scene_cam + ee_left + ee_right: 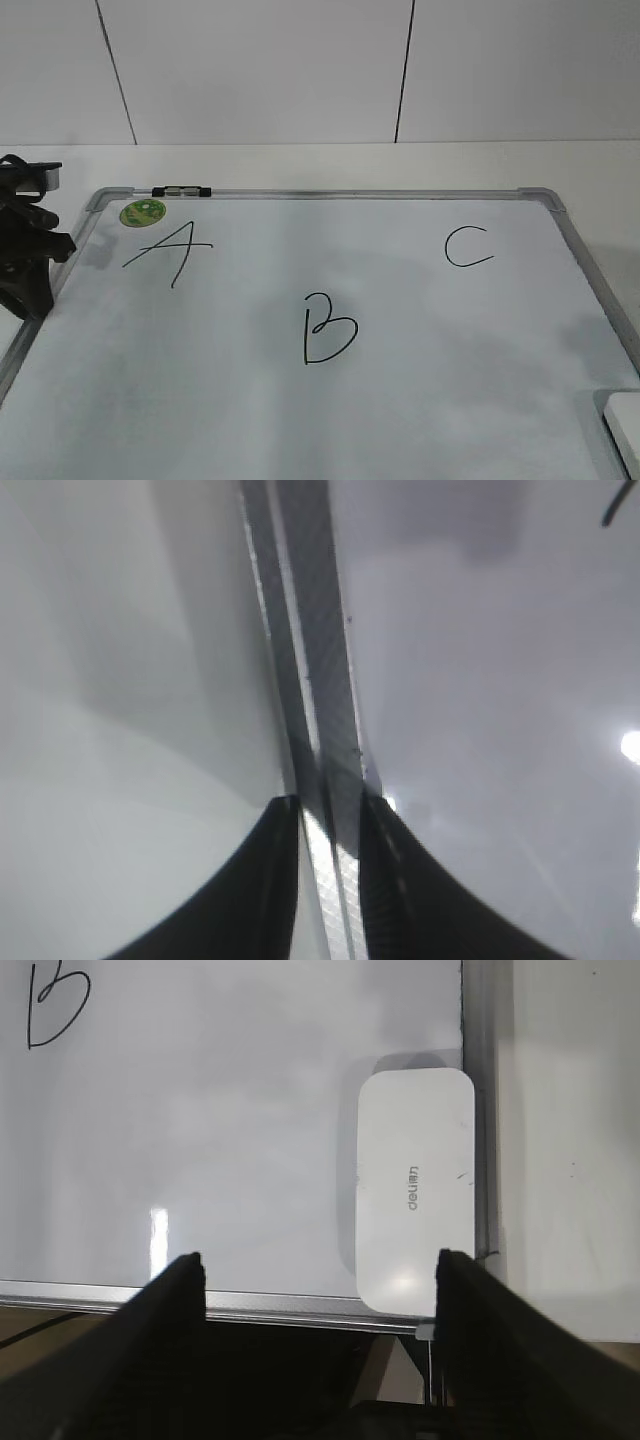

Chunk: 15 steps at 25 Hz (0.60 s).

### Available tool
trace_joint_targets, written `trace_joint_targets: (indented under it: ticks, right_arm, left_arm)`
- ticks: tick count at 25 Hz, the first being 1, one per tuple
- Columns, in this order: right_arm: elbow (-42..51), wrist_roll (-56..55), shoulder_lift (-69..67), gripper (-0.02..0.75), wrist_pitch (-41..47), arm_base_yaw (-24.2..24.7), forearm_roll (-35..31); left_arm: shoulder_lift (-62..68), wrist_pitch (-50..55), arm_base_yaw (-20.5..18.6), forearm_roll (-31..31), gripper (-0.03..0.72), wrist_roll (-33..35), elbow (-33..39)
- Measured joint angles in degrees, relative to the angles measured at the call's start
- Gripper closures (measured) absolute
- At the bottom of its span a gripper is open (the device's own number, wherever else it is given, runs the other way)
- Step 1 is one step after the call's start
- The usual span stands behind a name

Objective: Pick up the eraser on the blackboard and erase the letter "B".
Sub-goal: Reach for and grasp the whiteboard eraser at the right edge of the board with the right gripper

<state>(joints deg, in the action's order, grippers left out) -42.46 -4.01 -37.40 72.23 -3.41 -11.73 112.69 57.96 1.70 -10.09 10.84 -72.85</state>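
White plastic with small grey lettering on top, the eraser (415,1192) lies flat on the blackboard (420,350), tucked into the near right corner with its long side just beside the grey frame. In the exterior view only a corner of it (622,425) shows at the lower right edge. The letter "B" (328,328) stands whole near the middle of the board, well apart from the eraser. A slanted letter "A" (168,250) sits toward the far left corner, a round green sticker (143,212) just beyond it, and a letter "C" (467,246) toward the far right. A small black-and-silver clip (182,190) sits on the far frame rail.

The right gripper (320,1280) hangs above the board's near edge, jaws spread wide and holding nothing; its right finger overlaps the eraser's near corner in the wrist view. The left gripper (330,815) is at the board's left edge, its jaws parted, one on either side of the frame rail, and empty.
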Motion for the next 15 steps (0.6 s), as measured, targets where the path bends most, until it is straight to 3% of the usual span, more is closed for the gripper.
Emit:
trace_joint_targets:
  ticks: [7,15]
  right_arm:
    - [0.0,0.0,0.0,0.169,0.0,0.0,0.0]
    - [0.0,-2.74,0.0,0.169,-0.11,0.0,1.52]
  left_arm:
    - [0.0,0.0,0.0,0.1,0.656,-0.63,-0.03]
    - [0.0,-0.08,0.0,0.1,0.66,-1.13,-0.03]
